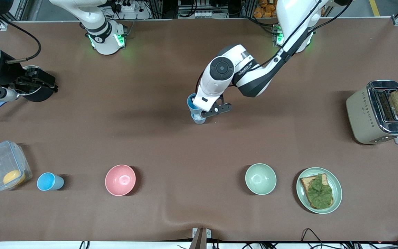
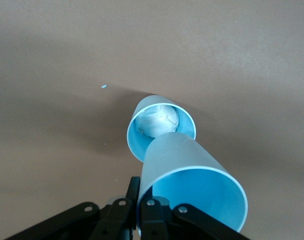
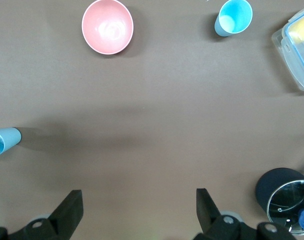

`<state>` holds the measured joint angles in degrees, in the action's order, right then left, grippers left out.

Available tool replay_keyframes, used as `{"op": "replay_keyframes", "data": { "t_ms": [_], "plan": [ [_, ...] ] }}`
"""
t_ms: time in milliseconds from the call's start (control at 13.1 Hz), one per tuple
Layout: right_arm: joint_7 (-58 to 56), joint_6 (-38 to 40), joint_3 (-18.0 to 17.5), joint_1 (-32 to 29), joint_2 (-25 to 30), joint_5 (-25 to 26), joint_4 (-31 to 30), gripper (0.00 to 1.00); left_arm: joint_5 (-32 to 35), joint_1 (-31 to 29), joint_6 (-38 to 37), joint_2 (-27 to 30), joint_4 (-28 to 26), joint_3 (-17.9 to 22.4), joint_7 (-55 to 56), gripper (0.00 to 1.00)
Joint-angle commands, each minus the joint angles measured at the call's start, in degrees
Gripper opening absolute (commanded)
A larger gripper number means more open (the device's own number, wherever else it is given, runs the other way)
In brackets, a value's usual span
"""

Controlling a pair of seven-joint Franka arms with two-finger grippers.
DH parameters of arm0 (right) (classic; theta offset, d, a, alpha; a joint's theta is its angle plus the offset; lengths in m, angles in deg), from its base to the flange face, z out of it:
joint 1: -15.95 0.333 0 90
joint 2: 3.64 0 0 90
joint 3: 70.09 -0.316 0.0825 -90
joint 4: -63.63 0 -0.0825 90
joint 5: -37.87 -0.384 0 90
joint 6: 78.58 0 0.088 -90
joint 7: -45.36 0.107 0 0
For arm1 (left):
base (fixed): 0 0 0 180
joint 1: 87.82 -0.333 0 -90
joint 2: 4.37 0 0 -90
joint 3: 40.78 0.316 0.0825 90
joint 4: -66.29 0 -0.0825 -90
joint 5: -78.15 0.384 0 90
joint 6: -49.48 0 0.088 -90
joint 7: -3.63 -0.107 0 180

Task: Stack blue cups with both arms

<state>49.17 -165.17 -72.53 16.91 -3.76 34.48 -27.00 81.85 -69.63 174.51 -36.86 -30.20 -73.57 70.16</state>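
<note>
Fingers of the left gripper (image 1: 208, 113) are clamped on the rim of a sky-blue cup (image 2: 192, 187), holding it tilted over the middle of the table, directly above a second blue cup (image 2: 161, 126) that stands upright on the brown table (image 1: 150, 138). In the left wrist view the held cup's base overlaps the standing cup's mouth at about five o'clock, so it is not yet centred; whether the two touch cannot be told. To do this step well, the left arm should probably bring the held cup upright, line its base up with the open mouth below, and lower it straight down before letting go, since a tilted entry could tip the standing cup. The standing cup seems to hold something pale inside, which may stop the upper cup from seating fully. A third blue cup (image 1: 49, 181) stands near the front edge at the right arm's end, between a clear box (image 1: 5, 169) and a pink bowl (image 1: 120, 180). The right gripper (image 3: 137, 210) waits with its jaws spread wide and empty, over that end beside a dark pot (image 3: 284, 197).
</note>
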Motion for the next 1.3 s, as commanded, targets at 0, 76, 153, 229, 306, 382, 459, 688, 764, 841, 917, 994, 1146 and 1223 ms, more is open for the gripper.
{"op": "replay_keyframes", "data": {
  "t_ms": [0, 76, 153, 229, 306, 382, 459, 688, 764, 841, 917, 994, 1146, 1223],
  "plan": [
    [-0.91, -0.69, -1.34, -1.57, 0.04, 1.19, -0.43, 1.00, 1.30, 0.35, 0.83, -0.64, 0.34, 0.45, 1.32, 0.00],
    [-0.82, -1.21, -1.34, -1.49, -0.23, 1.71, -0.43, 1.00, 2.70, 0.09, 0.83, -0.65, 0.43, 0.45, 1.32, 0.00],
    [-0.91, -1.65, -1.34, -1.40, -0.32, 2.32, -0.43, 1.00, 2.98, -0.18, 0.83, -0.73, 0.34, 0.45, 1.23, 0.00],
    [-0.91, -1.83, -1.34, -1.66, -0.32, 2.85, -0.43, 1.00, 3.07, -0.35, 0.83, -0.99, 0.34, 0.53, 1.23, 0.00],
    [-0.82, -1.75, -1.34, -1.66, -0.32, 2.95, -0.52, 1.00, 3.50, -0.27, 0.83, -1.52, 0.34, 0.54, 1.23, 0.00],
    [-0.91, -1.57, -1.34, -1.75, -0.49, 2.95, -0.43, 1.00, 3.85, -0.09, 0.83, -2.13, 0.34, 0.54, 1.32, 0.00],
    [-0.56, -1.48, -1.43, -1.66, -0.67, 2.95, -0.35, 1.00, 3.94, -0.09, 1.01, -2.57, 0.43, 0.54, 1.23, 0.00],
    [-0.21, -0.34, -1.34, -1.57, -0.23, 2.95, 0.53, 1.00, 4.48, -0.53, 2.85, -3.98, 0.52, 0.71, 1.23, 0.00],
    [-0.03, -0.34, -1.34, -1.57, -0.49, 2.95, 1.06, 1.00, 4.39, -0.62, 2.86, -4.33, 0.60, 0.80, 1.32, 0.23],
    [-0.03, -0.43, -1.34, -1.57, -0.67, 2.95, 1.06, 1.00, 4.56, -0.79, 2.86, -4.69, 0.87, 0.97, 0.45, 0.85],
    [-0.03, -0.60, -1.34, -1.40, -0.93, 3.03, 0.97, 1.00, 5.52, -0.18, 2.86, -4.69, 0.87, 1.06, 0.53, 1.00],
    [-0.03, -0.78, -1.43, -1.05, -1.80, 3.03, 0.97, 1.00, 5.44, -0.09, 2.86, -3.99, 1.48, 1.06, 1.31, 1.00],
    [-0.73, -1.04, -1.60, -0.78, -3.74, 2.95, 0.97, 1.00, 5.61, -4.11, -0.46, 0.90, 3.15, 0.98, 0.71, 1.00],
    [-0.64, -1.04, -1.61, -0.87, -3.66, 2.86, 0.80, 1.00, 5.62, -5.96, -2.83, 4.24, 3.68, 0.98, 0.44, 1.00]
  ]
}}
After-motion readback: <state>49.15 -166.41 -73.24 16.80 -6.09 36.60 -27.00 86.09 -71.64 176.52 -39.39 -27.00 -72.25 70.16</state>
